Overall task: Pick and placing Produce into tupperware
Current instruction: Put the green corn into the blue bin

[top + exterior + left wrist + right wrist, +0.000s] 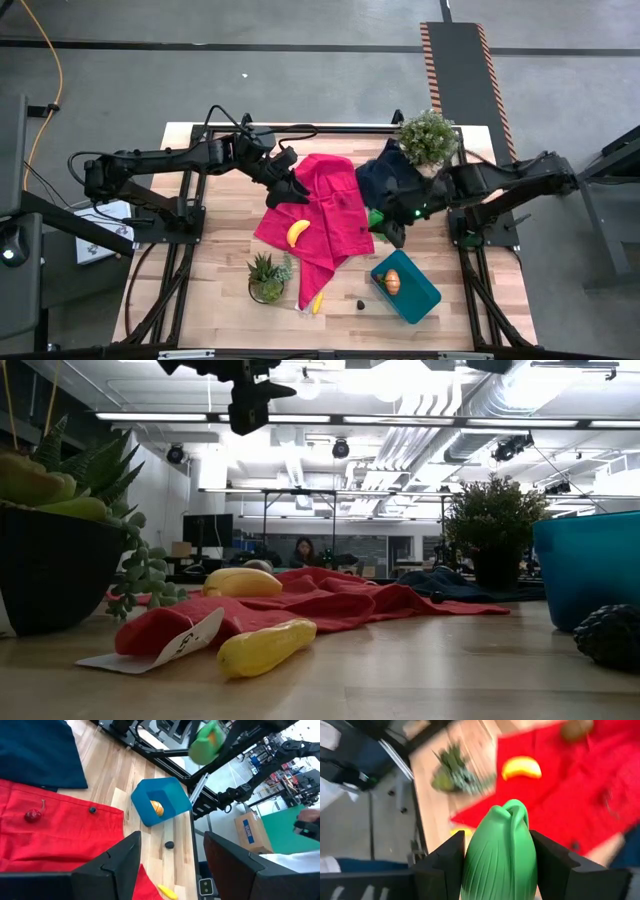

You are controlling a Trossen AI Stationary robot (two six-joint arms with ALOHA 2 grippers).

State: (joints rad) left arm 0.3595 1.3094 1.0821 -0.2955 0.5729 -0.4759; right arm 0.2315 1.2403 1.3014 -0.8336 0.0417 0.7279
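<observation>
Green produce [500, 852] sits clamped in my right tool [497, 865]; releasing short of the tupperware [420, 300] drops it onto the desk [220, 280].

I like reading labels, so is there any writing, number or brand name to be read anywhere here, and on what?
White tag on the red cloth: dark marks, too small to read.
Blue label on the cardboard box: too blurred to read.
Nothing else readable; the teal tub, bananas and plant pots show no writing.
</observation>
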